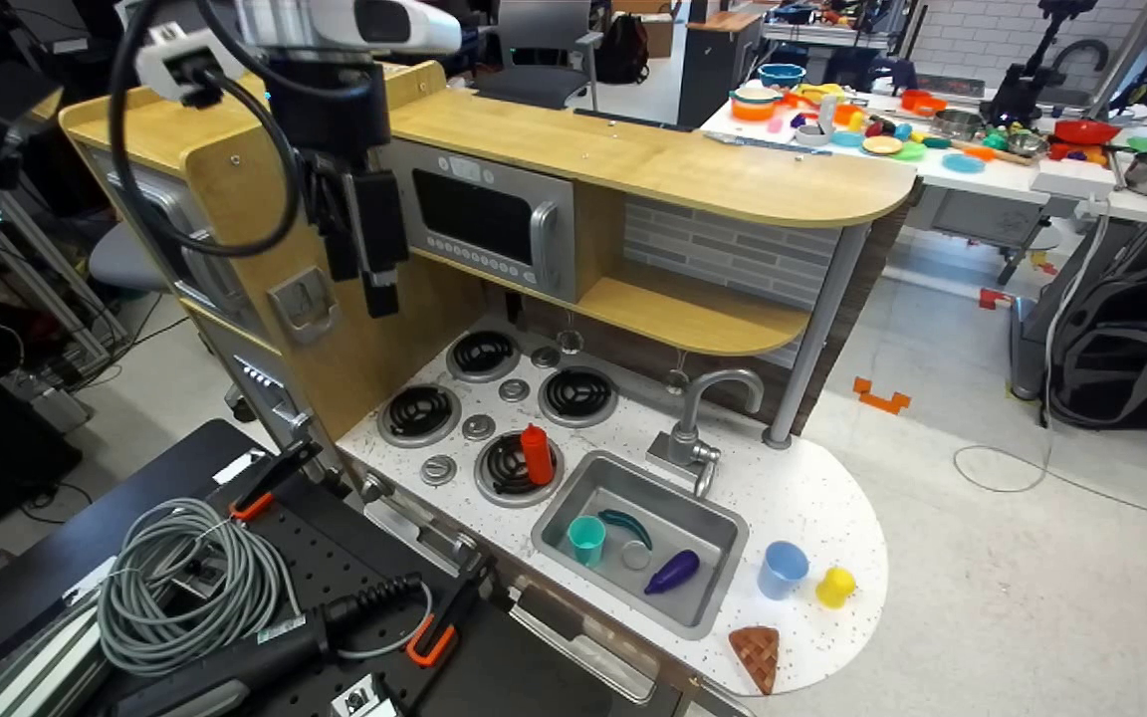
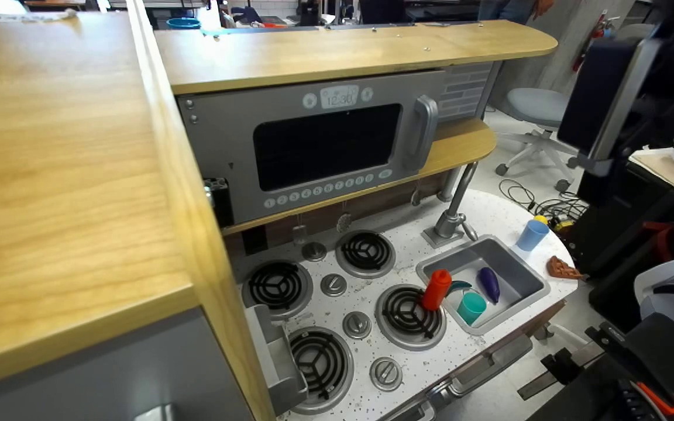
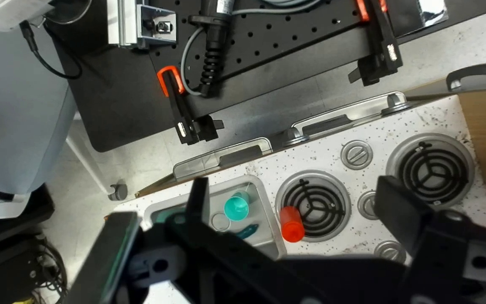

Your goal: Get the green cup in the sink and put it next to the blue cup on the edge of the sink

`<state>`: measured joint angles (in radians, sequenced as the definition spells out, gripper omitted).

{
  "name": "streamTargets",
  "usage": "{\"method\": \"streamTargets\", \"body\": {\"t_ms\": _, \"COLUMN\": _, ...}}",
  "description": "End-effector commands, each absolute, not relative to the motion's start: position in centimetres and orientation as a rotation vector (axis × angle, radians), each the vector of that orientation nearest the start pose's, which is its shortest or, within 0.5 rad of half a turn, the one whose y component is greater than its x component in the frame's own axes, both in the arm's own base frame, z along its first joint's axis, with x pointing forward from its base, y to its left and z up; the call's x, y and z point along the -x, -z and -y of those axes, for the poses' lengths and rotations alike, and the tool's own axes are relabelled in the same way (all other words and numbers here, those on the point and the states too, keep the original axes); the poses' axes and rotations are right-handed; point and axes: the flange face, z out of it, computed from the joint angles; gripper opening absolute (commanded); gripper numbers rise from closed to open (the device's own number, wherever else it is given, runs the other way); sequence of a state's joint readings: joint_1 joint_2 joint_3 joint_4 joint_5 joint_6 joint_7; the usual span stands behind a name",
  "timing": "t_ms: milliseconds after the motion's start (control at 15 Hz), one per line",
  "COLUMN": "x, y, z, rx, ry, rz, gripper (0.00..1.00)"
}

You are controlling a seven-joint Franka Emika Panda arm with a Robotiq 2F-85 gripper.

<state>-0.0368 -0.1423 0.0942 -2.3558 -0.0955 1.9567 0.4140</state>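
The green cup (image 1: 586, 541) stands upright in the grey sink (image 1: 723, 607), near the corner by the burners. It also shows in an exterior view (image 2: 471, 308) and in the wrist view (image 3: 236, 207). The light-blue cup (image 1: 783, 571) stands on the white counter beside the sink's outer edge. It also shows in an exterior view (image 2: 532, 235); the wrist view does not show it. My gripper (image 3: 293, 198) is open and empty, with its fingers wide apart. It is high above the counter; in an exterior view the gripper (image 1: 381, 284) hangs in front of the microwave.
A purple eggplant (image 1: 673, 572) and a dark teal curved piece (image 1: 627, 526) lie in the sink. A red bottle (image 1: 537, 454) stands on a burner beside it. The faucet (image 1: 698, 418) rises behind. A yellow toy (image 1: 835, 588) and brown wedge (image 1: 757, 657) are near the blue cup. A shelf (image 1: 703, 309) overhangs.
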Motion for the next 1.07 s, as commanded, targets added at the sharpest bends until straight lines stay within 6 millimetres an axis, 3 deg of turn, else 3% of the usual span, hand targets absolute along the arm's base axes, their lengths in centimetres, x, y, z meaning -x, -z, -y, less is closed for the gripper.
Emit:
{"method": "streamTargets", "body": {"t_ms": 0, "x": -47.1, "y": -31.7, "z": 1.1, "rx": 3.210, "ry": -0.457, "rz": -0.524, "gripper": 1.00}}
{"method": "streamTargets", "body": {"t_ms": 667, "x": -49.7, "y": -19.0, "z": 8.8, "rx": 3.240, "ry": -0.646, "rz": -0.417, "gripper": 1.00}}
{"method": "streamTargets", "body": {"t_ms": 1000, "x": -50.9, "y": -13.2, "z": 12.0, "rx": 3.161, "ry": -0.693, "rz": -0.470, "gripper": 1.00}}
